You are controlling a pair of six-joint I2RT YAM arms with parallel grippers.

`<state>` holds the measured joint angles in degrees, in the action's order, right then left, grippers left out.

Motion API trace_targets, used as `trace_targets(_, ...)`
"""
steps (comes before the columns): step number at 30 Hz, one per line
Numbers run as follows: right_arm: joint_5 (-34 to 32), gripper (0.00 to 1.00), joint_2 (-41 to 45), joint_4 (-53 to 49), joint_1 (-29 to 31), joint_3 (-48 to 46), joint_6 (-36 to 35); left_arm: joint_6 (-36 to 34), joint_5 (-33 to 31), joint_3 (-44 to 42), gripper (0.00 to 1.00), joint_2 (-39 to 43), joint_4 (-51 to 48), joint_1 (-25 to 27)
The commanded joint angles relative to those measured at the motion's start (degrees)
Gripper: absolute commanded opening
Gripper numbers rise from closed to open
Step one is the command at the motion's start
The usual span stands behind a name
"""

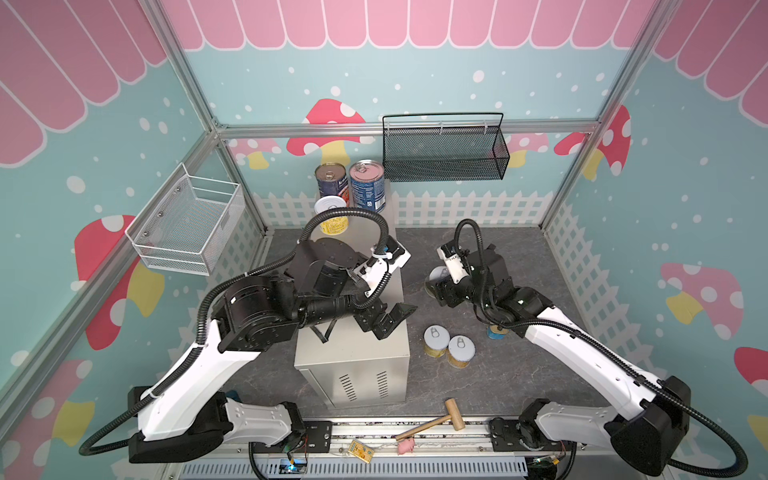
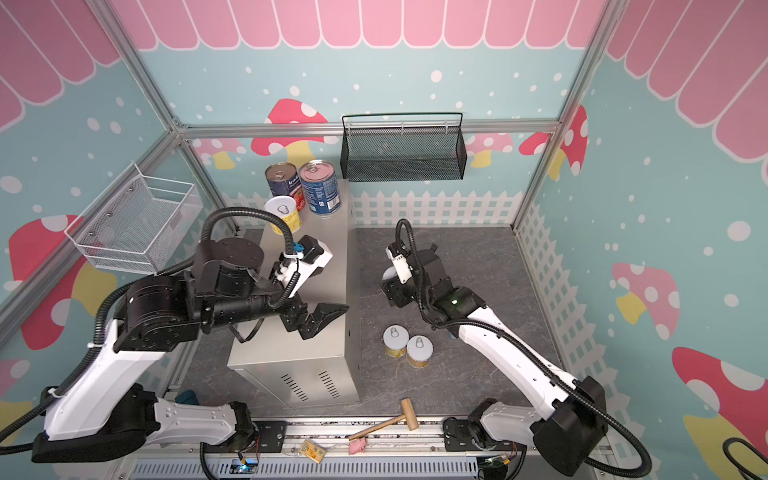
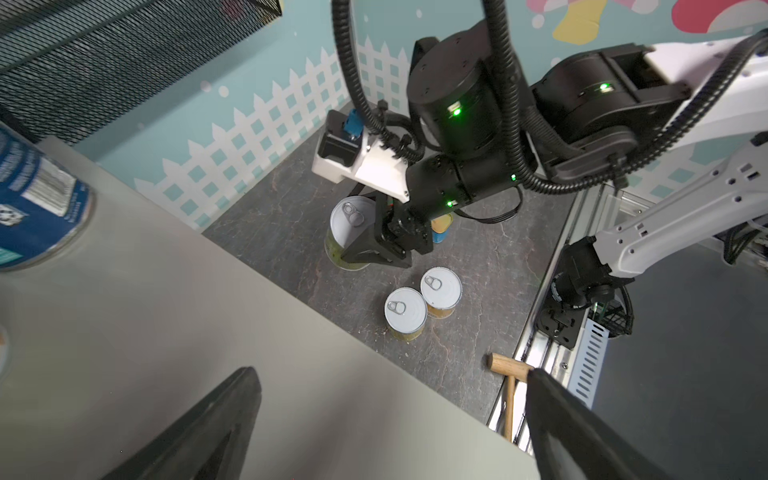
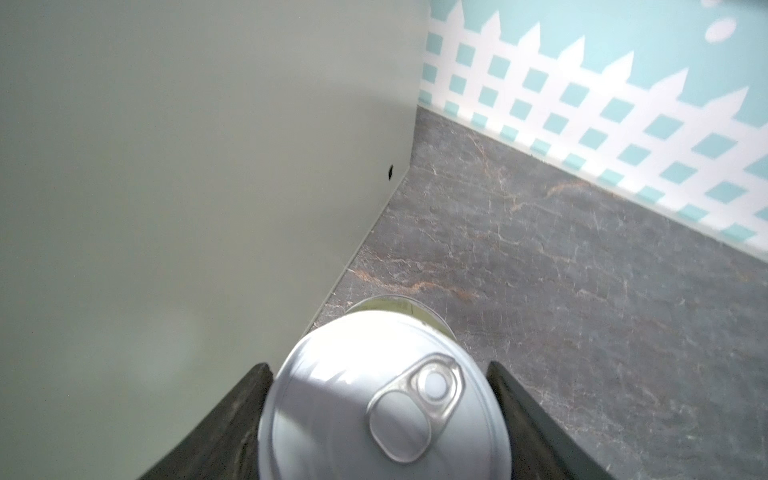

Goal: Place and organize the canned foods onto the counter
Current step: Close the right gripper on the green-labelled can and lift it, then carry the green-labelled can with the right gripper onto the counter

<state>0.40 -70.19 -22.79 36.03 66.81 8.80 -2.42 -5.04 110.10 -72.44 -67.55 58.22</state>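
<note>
Inside the mushroom-papered cell, seen in both top views: right pincer [image 1: 436, 286] [image 2: 392, 290] over the dark marbled floor [image 1: 532, 257], just beside the long side wall of the tall beige metal bench [image 1: 353, 353] [image 2: 336, 232].

Clamped between its fingers [image 4: 232, 424], one on each flank: a short yellow-label can [image 4: 374, 395] [image 3: 349, 220], upright, silver pull-tab lid facing up. Resting on the floor or raised off it: impossible to tell.

Above the near half of the bench top, with nothing between the fingers [image 3: 208, 424]: left pincer [image 1: 397, 320] [image 2: 326, 320], spread wide.

At the far end of the bench top, standing upright: two tall blue-label cans [image 1: 330, 183] [image 1: 368, 187], side by side, and just in front of the left one a second yellow-label can [image 1: 330, 214] [image 2: 284, 214], lid up.

Not yet on the bench, on the floor to its right: a pair of yellow-label cans [image 1: 436, 338] [image 1: 460, 351], lids up, touching each other. Near them, mostly hidden beneath the right arm [image 1: 561, 340]: a gold-topped tin [image 3: 441, 224] [image 1: 496, 332] with a blue side.

Across the front rail [image 1: 374, 428], well apart from the cans: a wooden mallet [image 1: 432, 419], lying flat.

On the back wall, above the bench's far end and to its right: a black mesh basket [image 1: 444, 153]. On the left wall: a white wire basket [image 1: 187, 224].

Green lights lit on the right arm's joints in the left wrist view.
</note>
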Motion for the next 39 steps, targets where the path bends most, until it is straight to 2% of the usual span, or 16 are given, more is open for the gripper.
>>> trace_targets(1,6.68,0.73,1.91,-2.36,-0.06,7.15,-5.41,-1.1,-4.63,1.45,0.99,2.39,-1.82,0.26)
trace_targets(9,15.35,0.73,-0.57,-8.99,-0.08,21.69,-9.24,0.11,-16.26,0.64,0.99,6.94,-3.48,-0.15)
trace_targets(12,19.23,0.73,-4.15,-12.87,-0.08,28.68,-10.31,0.54,-17.95,1.48,0.99,7.92,-5.76,-1.29)
trace_targets(17,24.41,0.7,-11.62,-20.15,0.84,41.51,-10.63,3.2,-14.73,6.88,0.99,7.04,-13.27,-4.61)
trace_targets(25,21.6,0.7,-23.54,-30.05,6.09,59.38,-12.2,6.73,-13.93,8.48,0.99,5.41,-17.32,-12.59)
trace_targets(30,19.72,0.7,-30.08,-35.39,7.6,69.7,-11.96,7.76,-12.32,6.56,0.99,4.46,-15.58,-18.47)
trace_targets(34,18.9,0.7,-32.0,-34.92,8.82,70.38,-11.62,7.77,-9.53,2.69,0.99,5.69,-11.0,-24.46)
trace_targets(39,16.41,0.7,-35.35,-34.69,10.36,73.06,-10.52,9.44,-2.29,-3.23,0.99,8.33,-3.91,-29.32)
